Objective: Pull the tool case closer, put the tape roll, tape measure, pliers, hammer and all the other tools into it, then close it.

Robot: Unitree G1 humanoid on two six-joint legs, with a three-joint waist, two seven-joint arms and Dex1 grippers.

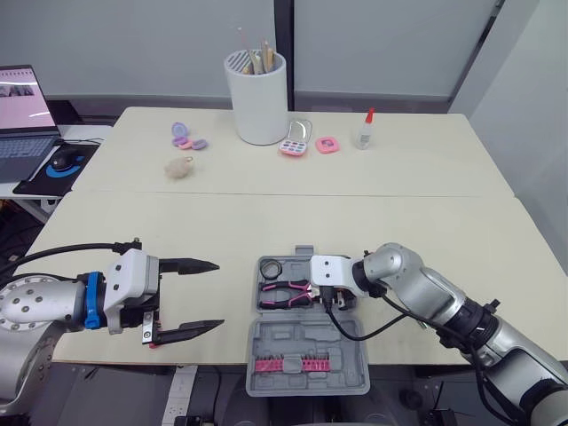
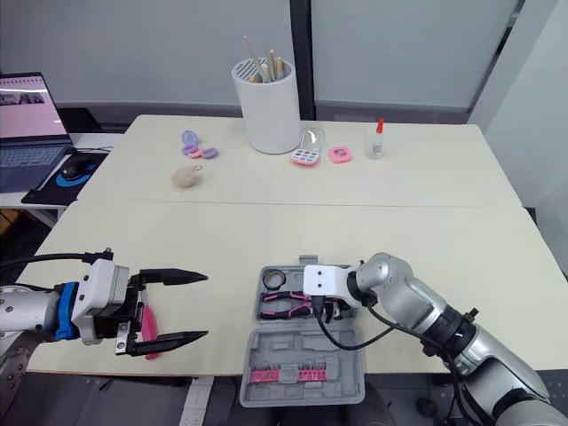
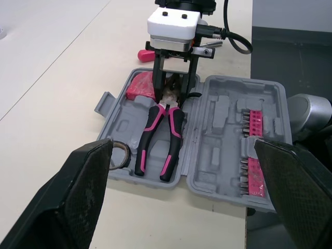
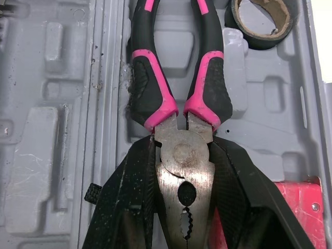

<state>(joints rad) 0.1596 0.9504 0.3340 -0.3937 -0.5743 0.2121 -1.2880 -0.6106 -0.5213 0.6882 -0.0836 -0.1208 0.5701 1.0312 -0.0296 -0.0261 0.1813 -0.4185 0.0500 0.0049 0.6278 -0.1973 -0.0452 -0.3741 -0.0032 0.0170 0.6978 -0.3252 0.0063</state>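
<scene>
The grey tool case [image 1: 342, 342] lies open at the table's front edge, its lid toward me with a pink strip of bits [image 1: 286, 364]. In its tray are the pink-and-black pliers [image 4: 184, 155], a black tape roll [image 4: 262, 21] and a red tape measure [image 4: 298, 207]. My right gripper [image 3: 171, 96] reaches down into the tray, shut on the pliers' metal head, with the handles lying flat. My left gripper [image 1: 219, 295] hovers left of the case, open with nothing between its fingers [image 3: 85, 197].
A pink-handled tool [image 2: 149, 324] lies on the table under my left gripper. A red handle [image 3: 142, 53] rests on the table beyond the case's right end. At the back stand a white cup [image 1: 257, 98], a glue bottle [image 1: 365, 130] and small pink items [image 1: 295, 147]. A laptop [image 1: 22, 115] sits far left.
</scene>
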